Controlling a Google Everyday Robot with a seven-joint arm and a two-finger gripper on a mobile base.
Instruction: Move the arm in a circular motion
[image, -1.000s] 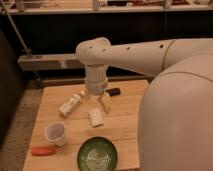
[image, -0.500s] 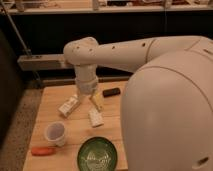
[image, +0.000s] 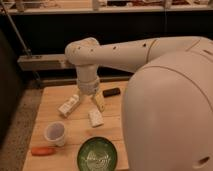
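The arm (image: 125, 50) is glossy cream-white. It reaches from the big rounded segment at the right (image: 170, 110) leftward to an elbow joint (image: 82, 50) with a row of small dark holes. From the elbow the wrist points down over the wooden table (image: 50, 97). The gripper (image: 89, 101) hangs well above the table's back middle. Its pale beige fingers (image: 99, 102) are spread open and hold nothing.
A white box (image: 69, 106) lies left of the gripper, a white packet (image: 95, 118) in front of it, and a dark bar (image: 111, 92) to its right. A white cup (image: 55, 133), an orange carrot-like item (image: 42, 150) and a green bowl (image: 97, 154) sit near the front edge. Dark shelving stands behind.
The elbow and gripper have swung left over the table. The big near segment now fills more of the right side.
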